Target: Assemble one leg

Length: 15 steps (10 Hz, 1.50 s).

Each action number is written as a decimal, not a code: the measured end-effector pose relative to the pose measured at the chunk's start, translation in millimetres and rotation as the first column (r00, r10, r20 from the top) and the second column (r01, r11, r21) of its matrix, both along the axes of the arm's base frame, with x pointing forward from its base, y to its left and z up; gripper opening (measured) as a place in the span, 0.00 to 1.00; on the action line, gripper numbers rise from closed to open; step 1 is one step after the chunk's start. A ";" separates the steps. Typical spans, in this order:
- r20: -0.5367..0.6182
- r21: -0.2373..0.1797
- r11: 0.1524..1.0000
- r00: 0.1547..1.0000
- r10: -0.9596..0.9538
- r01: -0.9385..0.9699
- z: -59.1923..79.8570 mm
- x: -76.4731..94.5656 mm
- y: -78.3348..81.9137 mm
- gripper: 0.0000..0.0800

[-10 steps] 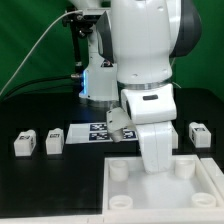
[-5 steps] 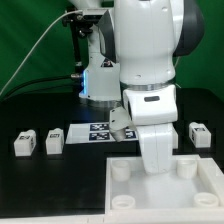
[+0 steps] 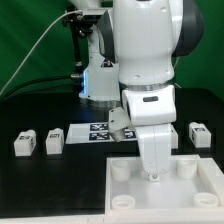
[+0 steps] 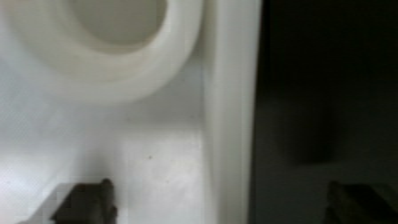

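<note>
Four small white legs stand on the black table in the exterior view: two at the left (image 3: 23, 143) (image 3: 55, 141) and two at the right (image 3: 199, 134). The large white tray piece (image 3: 205, 195) lies at the front. My gripper (image 3: 153, 174) hangs low over the tray's far edge. In the wrist view the gripper (image 4: 222, 203) is open and empty, its dark fingertips (image 4: 82, 202) wide apart. One finger is over the white tray (image 4: 160, 140), the other over the dark table. A round corner socket (image 4: 125, 30) lies close ahead. No leg shows in the wrist view.
The marker board (image 3: 100, 131) lies behind the tray, partly hidden by the arm. The tray's round sockets (image 3: 121, 171) (image 3: 184, 168) flank the gripper. A blue-lit stand with cables (image 3: 95, 80) is at the back. A green wall closes the scene.
The gripper has opened. The legs have not moved; the tray has shifted slightly right.
</note>
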<state>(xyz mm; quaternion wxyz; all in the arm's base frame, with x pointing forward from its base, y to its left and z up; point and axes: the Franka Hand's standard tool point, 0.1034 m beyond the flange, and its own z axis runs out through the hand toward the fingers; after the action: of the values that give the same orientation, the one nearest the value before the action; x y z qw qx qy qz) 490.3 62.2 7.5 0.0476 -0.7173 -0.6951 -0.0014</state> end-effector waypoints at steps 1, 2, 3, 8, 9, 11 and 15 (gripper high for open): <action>0.000 0.000 1.000 1.000 0.000 0.000 0.0 0.0 -0.2 0.80; 0.000 0.000 1.000 1.000 -0.001 0.001 -0.1 0.0 -0.4 0.80; 0.000 0.000 1.000 1.000 -0.001 0.001 -0.2 0.0 -0.6 0.80; 0.015 -0.018 0.990 0.990 -0.141 0.141 23.4 -7.7 6.2 0.81; 0.030 -0.025 0.986 0.986 -0.165 0.166 40.6 -16.5 14.4 0.81; 0.030 -0.046 0.915 0.916 -0.399 0.400 67.5 -32.8 37.6 0.81; 0.028 -0.050 0.584 0.585 -0.810 0.810 79.8 -49.8 96.9 0.81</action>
<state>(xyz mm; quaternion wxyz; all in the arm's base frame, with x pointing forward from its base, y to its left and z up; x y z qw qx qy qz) 440.6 159.1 87.3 0.0206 -0.9562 -0.2920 -0.0039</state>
